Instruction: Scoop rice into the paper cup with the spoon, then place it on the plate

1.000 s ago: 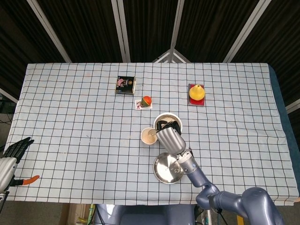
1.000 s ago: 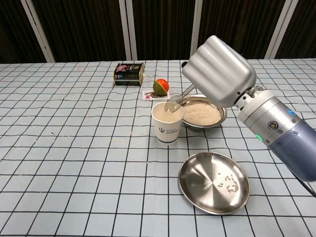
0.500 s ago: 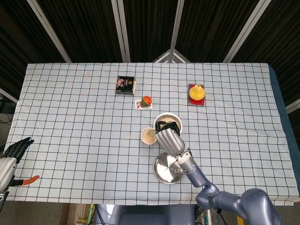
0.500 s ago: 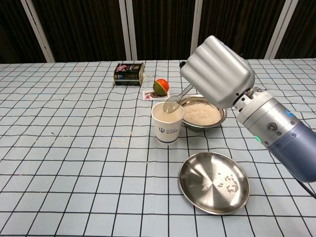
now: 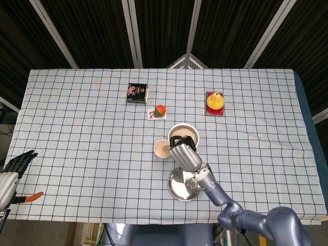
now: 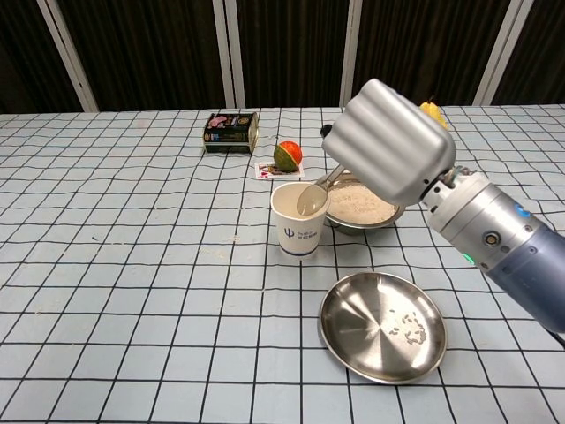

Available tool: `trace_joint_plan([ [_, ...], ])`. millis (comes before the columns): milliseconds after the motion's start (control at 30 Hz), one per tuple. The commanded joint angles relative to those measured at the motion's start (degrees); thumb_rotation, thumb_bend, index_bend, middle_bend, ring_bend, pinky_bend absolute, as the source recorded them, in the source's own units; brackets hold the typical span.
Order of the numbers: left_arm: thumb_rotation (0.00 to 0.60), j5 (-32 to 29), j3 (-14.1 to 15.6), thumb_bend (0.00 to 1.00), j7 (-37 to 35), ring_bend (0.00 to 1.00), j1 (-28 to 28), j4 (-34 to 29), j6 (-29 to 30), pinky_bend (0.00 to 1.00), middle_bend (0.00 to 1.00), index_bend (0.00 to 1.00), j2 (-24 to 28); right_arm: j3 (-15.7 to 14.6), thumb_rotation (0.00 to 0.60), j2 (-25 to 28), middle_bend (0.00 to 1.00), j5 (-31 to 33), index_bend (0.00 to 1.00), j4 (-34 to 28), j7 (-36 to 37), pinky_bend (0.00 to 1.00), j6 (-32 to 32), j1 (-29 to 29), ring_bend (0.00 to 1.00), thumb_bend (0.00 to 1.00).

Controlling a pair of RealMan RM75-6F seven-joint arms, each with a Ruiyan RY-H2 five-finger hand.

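A white paper cup stands upright mid-table, left of a steel bowl of rice. My right hand holds a metal spoon whose bowl dips into the cup's mouth. A shiny empty plate with a few stray rice grains lies in front of the bowl, below my forearm. My left hand hangs off the table's left edge with its dark fingers spread, holding nothing.
At the back sit a dark tin, an orange-green fruit on a card and a yellow pear-like fruit on a red card. The orange tip of my left thumb is near the left edge.
My right hand has barely moved, keeping the spoon's bowl in the cup's mouth. More of the rice bowl shows in the head view.
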Motion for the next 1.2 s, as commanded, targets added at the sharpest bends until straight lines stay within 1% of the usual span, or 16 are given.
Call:
trace_joint_plan([
  [33,0.6,0.1,0.0,0.0,-0.1,0.0,0.1,0.0,0.2,0.0,0.0,0.0,0.0,1.3,0.6,0.1,0.96,0.4,0.66,-1.0,0.4,1.0,0.4,0.0,1.0,0.6],
  [100,0.6,0.0,0.0,0.0,-0.1,0.0,0.1,0.0,0.2,0.0,0.0,0.0,0.0,1.9,0.6,0.1,0.96,0.5,0.66,-1.7,0.4,1.0,0.6,-0.1,1.0,0.6],
  [233,0.6,-0.1,0.0,0.0,-0.1,0.0,0.0,0.0,0.0,0.0,0.0,0.0,0.0,0.7,0.6,0.4,0.96,0.1,0.66,-1.9,-0.6,1.0,-0.9,-0.6,1.0,0.6],
  [400,0.6,0.1,0.1,0.0,-0.3,0.0,0.1,0.0,0.2,0.0,0.0,0.0,0.1,2.9,0.6,-0.1,0.96,1.0,0.66,-2.7,0.6,1.0,-0.3,-0.8,1.0,0.6],
  [533,0.6,0.0,0.0,0.0,-0.4,0.0,0.0,0.1,0.0,0.0,0.0,0.0,0.1,4.0,0.6,1.5,0.96,0.8,0.66,-5.9,0.0,1.0,-0.8,-0.2,1.0,0.6],
  [633,0.6,0.1,0.1,0.0,-0.4,0.0,0.0,0.1,0.0,0.0,0.0,0.0,0.2,4.8,0.6,3.0,0.96,2.2,0.66,-9.4,-0.5,1.0,-1.7,-0.8,1.0,0.6],
  [833,0.6,0.2,0.2,0.0,0.1,0.0,0.2,0.3,0.2,0.0,0.0,0.0,0.0,6.7,0.6,5.4,0.96,7.9,0.66,-17.8,-1.6,1.0,-3.6,-3.4,1.0,0.6],
  [967,0.6,0.0,0.1,0.0,0.6,0.0,0.3,0.2,0.2,0.0,0.0,0.0,-0.1,7.5,0.6,8.5,0.96,10.7,0.66,-23.7,-3.5,1.0,-4.2,-4.8,1.0,0.6],
  [1100,0.6,-0.2,0.2,0.0,1.0,0.0,0.3,0.1,0.0,0.0,0.0,0.0,-0.2,7.7,0.6,11.3,0.96,15.4,0.66,-30.0,-5.2,1.0,-5.2,-7.0,1.0,0.6],
  [1200,0.6,-0.3,0.2,0.0,1.5,0.0,0.3,0.0,-0.1,0.0,0.0,0.0,-0.3,7.3,0.6,13.6,0.96,17.6,0.66,-33.3,-5.9,1.0,-5.5,-8.3,1.0,0.6],
])
